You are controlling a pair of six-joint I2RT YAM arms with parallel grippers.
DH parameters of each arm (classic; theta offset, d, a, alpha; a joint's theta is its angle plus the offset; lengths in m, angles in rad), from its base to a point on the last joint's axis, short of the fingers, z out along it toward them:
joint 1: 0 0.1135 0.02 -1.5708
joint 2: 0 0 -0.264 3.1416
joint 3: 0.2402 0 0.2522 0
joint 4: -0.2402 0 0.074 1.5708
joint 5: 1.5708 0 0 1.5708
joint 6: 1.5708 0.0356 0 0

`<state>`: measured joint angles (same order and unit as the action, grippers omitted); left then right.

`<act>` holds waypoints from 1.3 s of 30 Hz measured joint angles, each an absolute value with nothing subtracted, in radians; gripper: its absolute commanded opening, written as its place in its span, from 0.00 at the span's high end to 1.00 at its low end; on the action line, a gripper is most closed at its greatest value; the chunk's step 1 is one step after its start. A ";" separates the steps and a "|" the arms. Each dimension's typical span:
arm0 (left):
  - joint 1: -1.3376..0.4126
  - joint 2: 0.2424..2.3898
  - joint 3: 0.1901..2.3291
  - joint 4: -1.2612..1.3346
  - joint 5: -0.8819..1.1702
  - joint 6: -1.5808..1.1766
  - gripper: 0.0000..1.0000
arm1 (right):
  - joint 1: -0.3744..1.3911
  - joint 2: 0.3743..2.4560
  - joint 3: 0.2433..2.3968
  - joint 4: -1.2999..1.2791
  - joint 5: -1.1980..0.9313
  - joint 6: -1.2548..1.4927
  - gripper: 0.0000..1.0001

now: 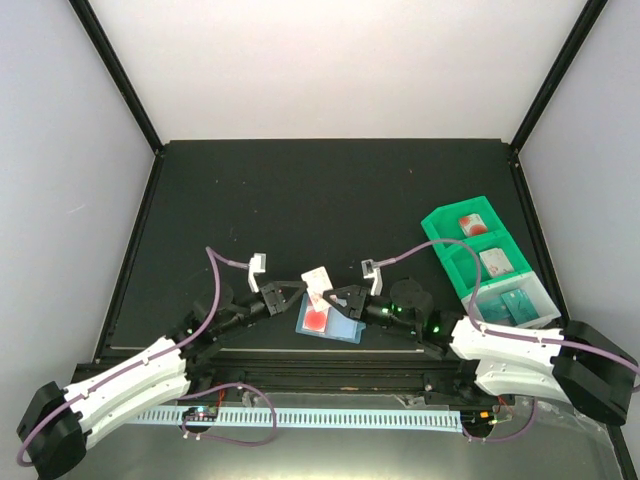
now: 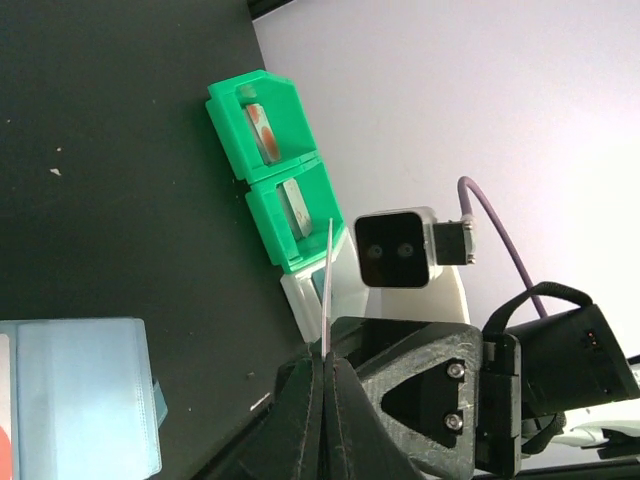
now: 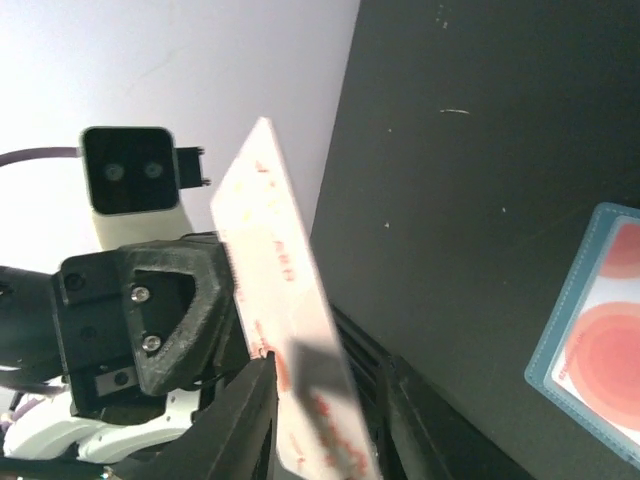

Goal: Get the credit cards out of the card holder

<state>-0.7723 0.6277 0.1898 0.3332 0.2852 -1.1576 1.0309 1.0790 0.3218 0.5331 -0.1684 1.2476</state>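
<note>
Credit card [image 1: 317,283], white with red print, is held up over the card holder [image 1: 345,330] lying mid near edge of the desk [image 1: 300,200], long axis about level. Left fingers [image 2: 308,405] are clamped on it. Right fingers [image 3: 245,420] straddle it from the opposite side, grip not determinable.

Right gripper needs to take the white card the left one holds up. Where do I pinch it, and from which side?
Pinch the free end of the white card jutting beyond the left gripper, jaws on its two flat faces. Come from the side opposite that gripper: the card lies nearly flat, so only its faces offer purchase.
</note>
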 measured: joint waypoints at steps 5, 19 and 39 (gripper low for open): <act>-0.772 0.621 0.159 0.357 0.286 -1.178 0.92 | 1.031 1.062 0.304 0.564 -0.180 1.241 0.99; -0.773 0.476 0.206 0.236 0.339 -1.057 0.38 | 1.032 0.774 0.299 0.403 -0.232 1.066 0.99; -0.773 0.442 0.302 0.059 0.613 -0.817 0.98 | 1.032 0.801 0.397 0.255 -0.587 0.869 0.97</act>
<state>-0.7734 0.4423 0.3016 0.0593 0.6128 -0.8165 1.0317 0.8013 0.3965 0.2546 -0.5869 0.8688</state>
